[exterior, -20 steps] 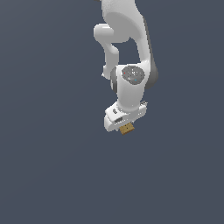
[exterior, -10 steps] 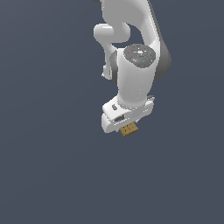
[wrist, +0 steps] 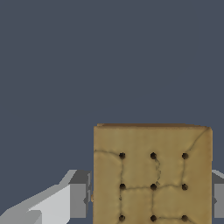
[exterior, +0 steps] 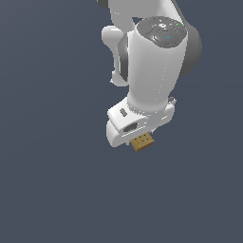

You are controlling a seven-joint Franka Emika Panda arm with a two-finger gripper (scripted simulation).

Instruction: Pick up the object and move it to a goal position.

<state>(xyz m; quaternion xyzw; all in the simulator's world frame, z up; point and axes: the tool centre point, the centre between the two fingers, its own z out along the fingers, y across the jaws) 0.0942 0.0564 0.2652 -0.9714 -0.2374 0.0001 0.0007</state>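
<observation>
1. Clearly the object (exterior: 143,141) is in the grasp of the claw (exterior: 140,140): in the exterior view the small tan-brown block pokes out from under the white hand at about 6 o'clock of the hand's housing, with nothing but flat grey-blue ground around it.

2. The wrist view shows why it sits as it does. A grey finger (wrist: 79,200) lies close against one side of the object (wrist: 152,175) and a second grey pad shows at the opposite edge, so the jaws are pinching the block across its width, closed onto its sides rather than spread.

3. Holding it by two opposite faces leaves the broad patterned face towards the wrist camera; I judge this a steady grip for carrying, since the block is boxy and its flanks look flat.

4. Whether the block rests on the ground or hangs clear of it cannot be told; no shadow or contact line shows. No goal marker is visible in either view.

5. The arm (exterior: 154,61) rises from the hand towards 12 o'clock in the exterior view, which suits a top-down hold.

6. No brand, label or lettering can be read. The block's face carries only rows of small dark dots joined by thin crack-like lines.
</observation>
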